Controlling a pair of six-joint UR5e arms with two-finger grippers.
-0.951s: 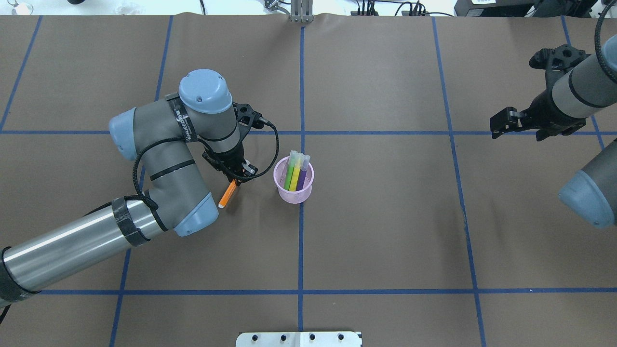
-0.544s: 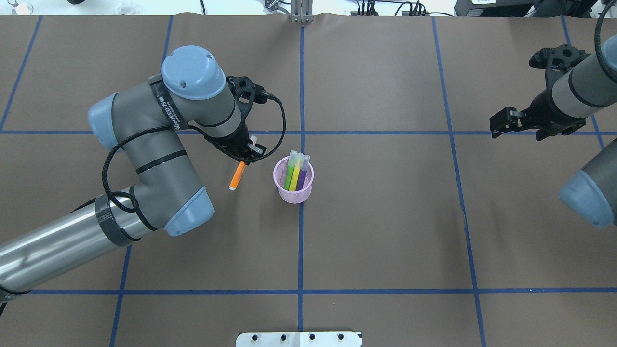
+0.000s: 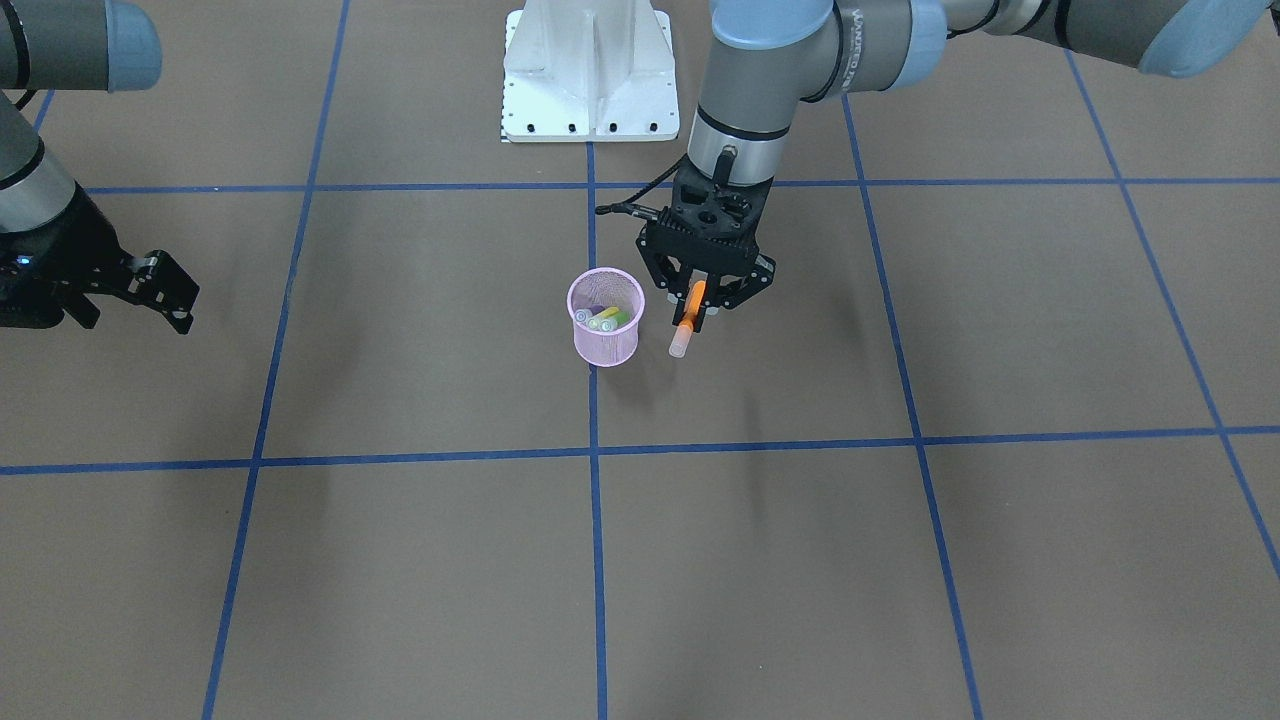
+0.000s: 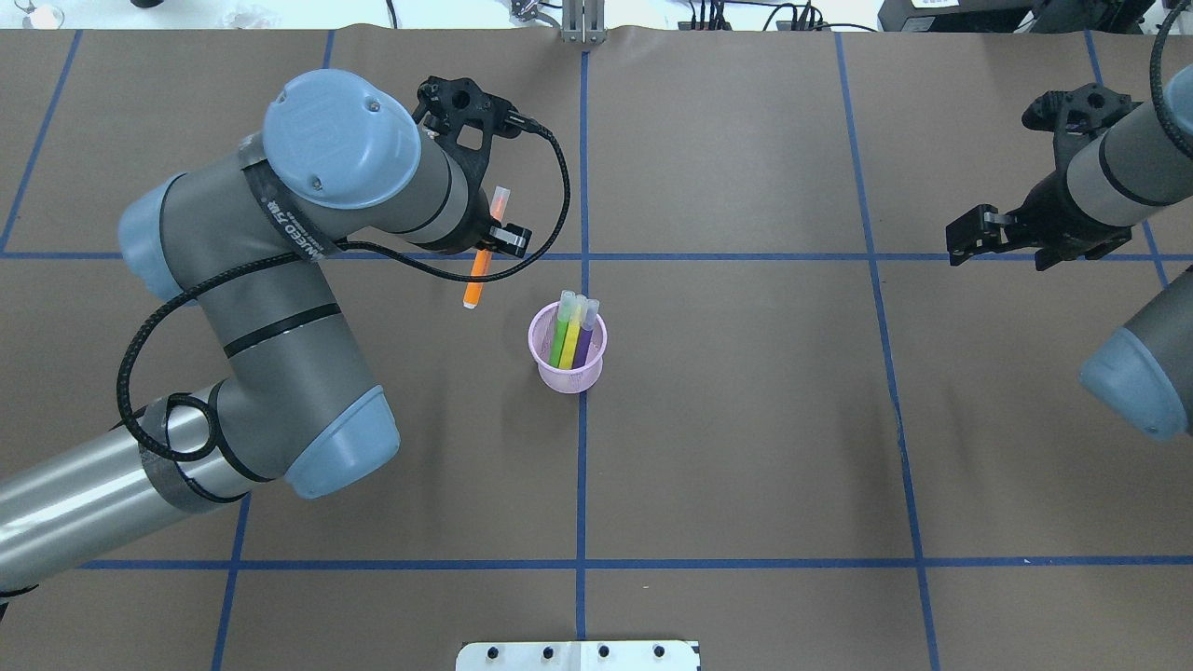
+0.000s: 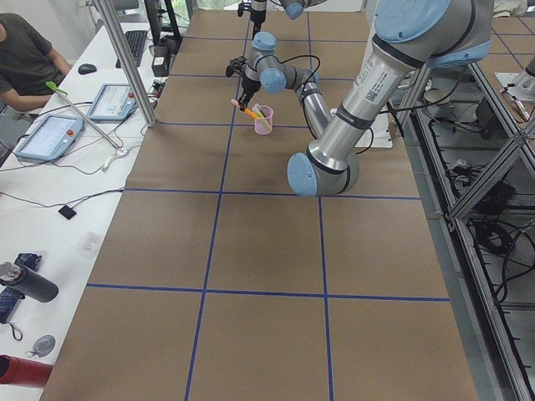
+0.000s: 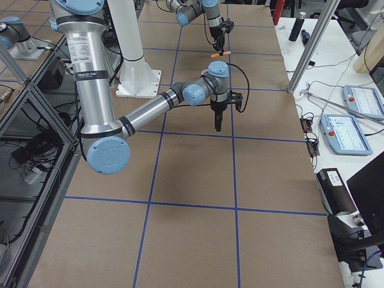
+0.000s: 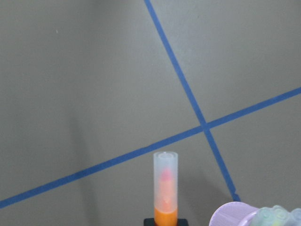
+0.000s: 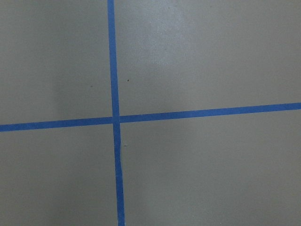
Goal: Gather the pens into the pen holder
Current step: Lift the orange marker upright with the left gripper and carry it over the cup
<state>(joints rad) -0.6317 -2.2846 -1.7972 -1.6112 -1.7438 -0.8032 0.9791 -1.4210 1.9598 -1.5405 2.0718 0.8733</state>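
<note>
3 pens [image 4: 571, 328] in pink pen holder [image 4: 565, 373], lower ends veiled by mesh, orange pen [image 4: 476, 280] pinched in left end effector [image 3: 693, 305] aloft beside holder, right end effector [image 3: 160, 292] spread, arm lettering [image 4: 289, 219] unreadable

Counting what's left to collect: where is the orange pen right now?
The left gripper holds the orange pen above the table, just to the robot's left of the pink pen holder in the overhead view, not yet inside it.
</note>
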